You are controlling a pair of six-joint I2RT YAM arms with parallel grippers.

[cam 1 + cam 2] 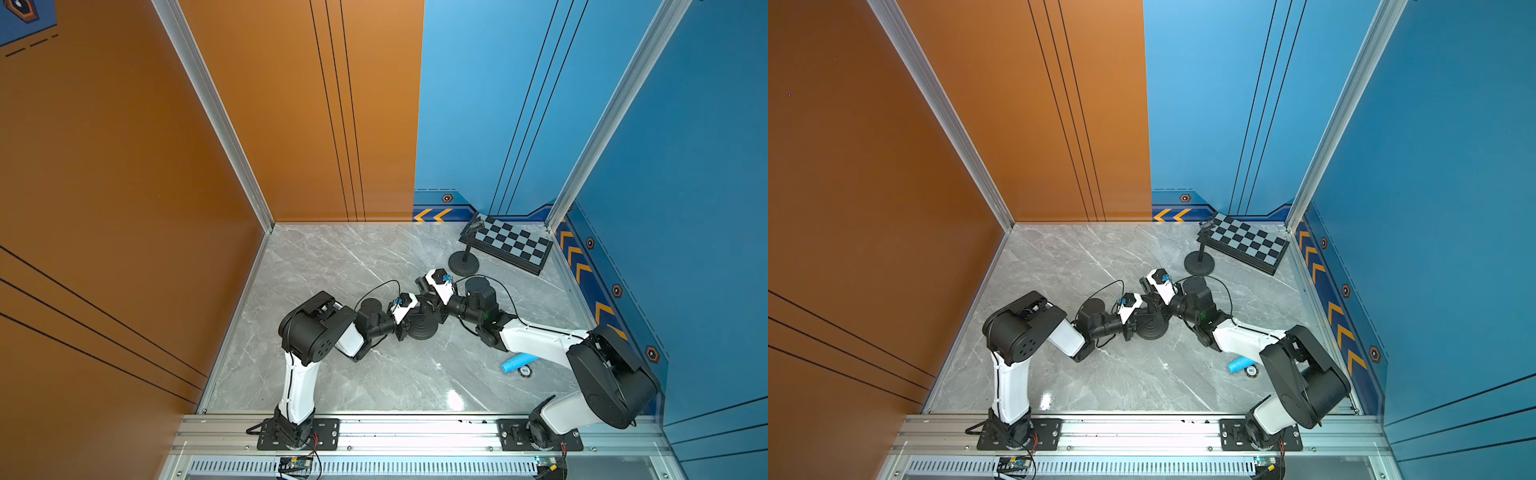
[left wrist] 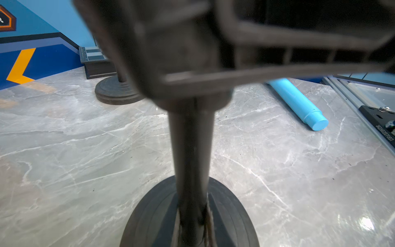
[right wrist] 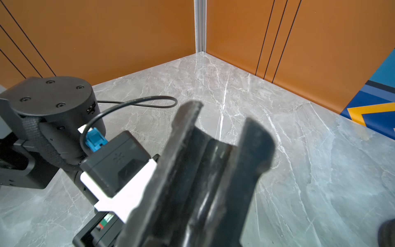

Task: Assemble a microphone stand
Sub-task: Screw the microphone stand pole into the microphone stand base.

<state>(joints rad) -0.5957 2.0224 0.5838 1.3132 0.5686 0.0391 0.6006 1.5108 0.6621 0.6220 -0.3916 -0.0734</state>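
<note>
Clamped left gripper [image 1: 409, 322] pinches pole [image 2: 190, 149] low down, just above base [image 2: 230, 213]. Worn pad edges show on either side of pole where it meets base. Right gripper [image 3: 218, 145] is pressed together too. Its fingers [image 3: 183, 154] pinch a glossy dark top piece [image 3: 213, 171] higher over base. In left wrist view a wider, blurred dark piece sits on pole's upper end. Whether that is a clip or just the pole end, cannot tell.

In both top views the two grippers meet right over base, left gripper coming from base's left, right gripper from its right. Pole rises from base centre, about upright. The joint is hidden by the pads, so seated or loose, cannot tell. Base lies flat on table [image 1: 332, 270].

Second stand [image 1: 464, 264], with its own round foot and thin pole, stands far-right of base, apart from it. Chessboard [image 1: 511, 245] is just beyond second stand, farther from base. Blue tube [image 1: 517, 362] lies on its side near-right of base, well apart, partly under the right arm. Small round disc [image 1: 525, 371] sits just beside tube, on the side away from base.
</note>
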